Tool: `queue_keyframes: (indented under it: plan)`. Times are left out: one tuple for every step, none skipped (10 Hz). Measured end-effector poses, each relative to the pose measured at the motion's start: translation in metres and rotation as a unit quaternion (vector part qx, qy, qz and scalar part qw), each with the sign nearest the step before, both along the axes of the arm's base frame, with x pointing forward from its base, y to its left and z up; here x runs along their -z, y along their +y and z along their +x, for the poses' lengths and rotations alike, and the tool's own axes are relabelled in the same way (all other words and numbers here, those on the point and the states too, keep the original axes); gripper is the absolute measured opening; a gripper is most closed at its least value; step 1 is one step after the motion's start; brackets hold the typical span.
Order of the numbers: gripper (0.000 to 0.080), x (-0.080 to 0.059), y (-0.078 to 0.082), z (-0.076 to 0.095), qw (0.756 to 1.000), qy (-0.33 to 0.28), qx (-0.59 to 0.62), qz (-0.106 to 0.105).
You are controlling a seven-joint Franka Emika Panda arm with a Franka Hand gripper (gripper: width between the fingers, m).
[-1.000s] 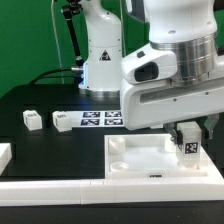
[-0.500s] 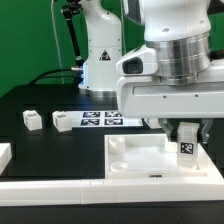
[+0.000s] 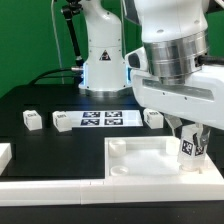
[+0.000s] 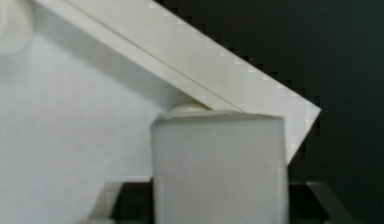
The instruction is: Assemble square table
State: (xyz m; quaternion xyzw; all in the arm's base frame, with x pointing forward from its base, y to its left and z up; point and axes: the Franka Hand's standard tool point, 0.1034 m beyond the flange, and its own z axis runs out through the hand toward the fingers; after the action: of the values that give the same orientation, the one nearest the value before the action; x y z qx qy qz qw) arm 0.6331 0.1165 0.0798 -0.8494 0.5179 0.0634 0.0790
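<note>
Farthest to the exterior view's left, a white border rail (image 3: 60,187), running along the front edge of the black table (image 3: 25,140). Next, two loose white legs lying free on the table and near each other: first leg (image 3: 33,120), then second leg (image 3: 62,122). Then the marker board (image 3: 104,119), lying flat, and just beside its right end a third leg (image 3: 153,118), also untouched. In front of these, the square tabletop (image 3: 140,160), lying with raised rim and corner sockets upward, close against the rail. No leg but the held one standing in any socket that shows.

At the exterior view's right, the gripper (image 3: 190,136), clenched on the held leg (image 3: 190,150), upright, with its tag toward the camera, at the tabletop's near right-hand corner. Borne out by the wrist view: held leg (image 4: 215,160) pinched between the dark fingers (image 4: 132,205), with the tabletop (image 4: 100,120) and its corner just behind. The leg's lower end stands in the socket there.

Judged as the step in hand: screwing the first of four legs into a corner socket. Next move calls for:
- Opening the fingers to let go of the leg, which already stands in that socket.
- Turning the open gripper back for a new grip, with the leg kept upright.
- Gripping and turning it again until seated, releasing between turns.

Three more legs left to fetch afterwards.
</note>
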Motion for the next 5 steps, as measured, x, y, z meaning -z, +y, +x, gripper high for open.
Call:
queue_keyframes:
  plan:
    - [0.0302,0.0014,-0.0024,-0.0007,1.0,0.0,0.015,0.002]
    - [0.0302,0.0019,-0.0032,-0.001,1.0,0.002,0.024,0.005]
    - [0.03,0.0019,-0.002,-0.0012,1.0,-0.001,0.01,0.006]
    - [0.03,0.002,-0.0002,-0.0016,1.0,-0.008,-0.027,0.005]
    - [0.0513,0.0018,0.0053,-0.0025,0.997,-0.018,-0.078,0.007]
